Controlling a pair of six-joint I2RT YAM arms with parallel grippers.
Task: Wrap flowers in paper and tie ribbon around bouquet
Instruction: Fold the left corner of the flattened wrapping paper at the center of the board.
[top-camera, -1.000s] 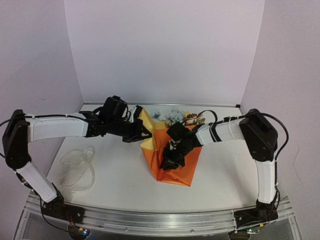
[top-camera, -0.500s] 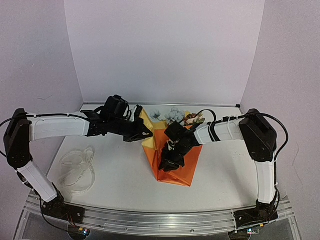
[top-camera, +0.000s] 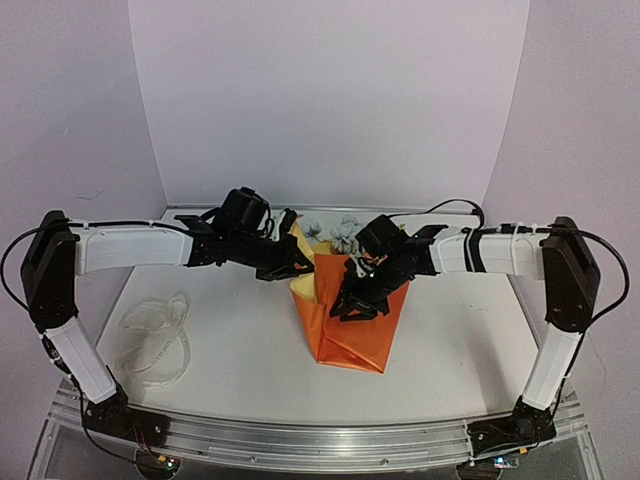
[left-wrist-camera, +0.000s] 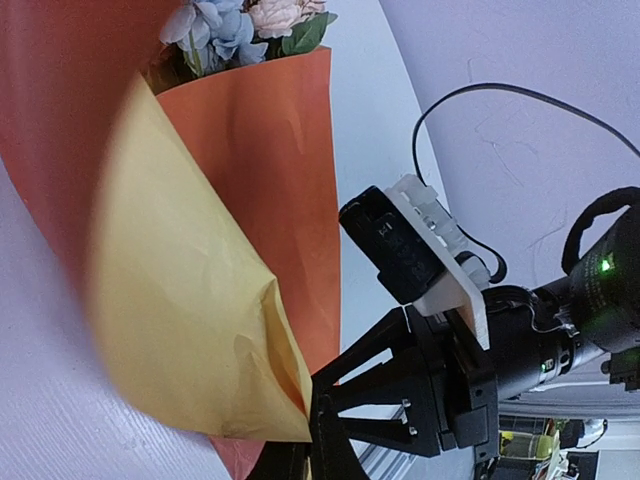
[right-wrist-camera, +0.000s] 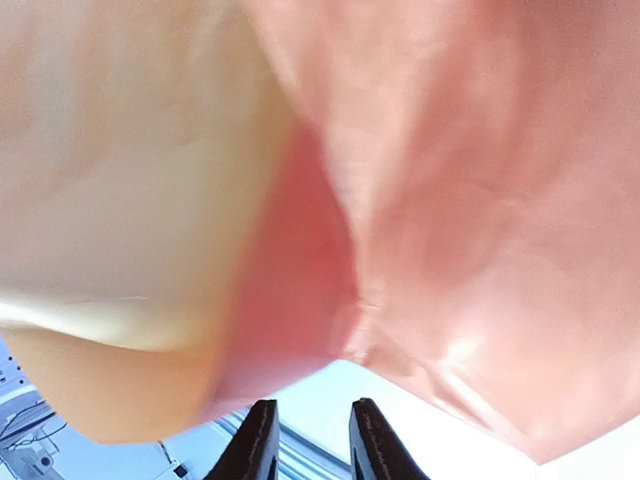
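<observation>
The bouquet lies mid-table as a cone of orange paper (top-camera: 345, 335) with the flowers (top-camera: 345, 232) showing at its far, wide end. My left gripper (top-camera: 304, 268) is shut on a corner of the paper's pale yellow backing (left-wrist-camera: 190, 300), pinched at the tips (left-wrist-camera: 312, 428) and lifted over the cone's left side. My right gripper (top-camera: 350, 305) hovers over the cone's middle. Its fingers (right-wrist-camera: 258, 445) stand slightly apart with nothing between them, and the orange paper (right-wrist-camera: 450, 200) is just beyond. The left wrist view shows the flowers (left-wrist-camera: 240, 22) and the right gripper's fingers (left-wrist-camera: 400, 365) close by. The ribbon (top-camera: 155, 340) lies loose at the left.
White walls close in the table's back and sides. The metal rail (top-camera: 320, 440) carrying both arm bases runs along the near edge. The ribbon's loops cover the table's near left part.
The right arm has stretched out and its gripper has lifted and slid back up the cone, its jaws parting a little. The left gripper has carried the yellow flap slightly to the right.
</observation>
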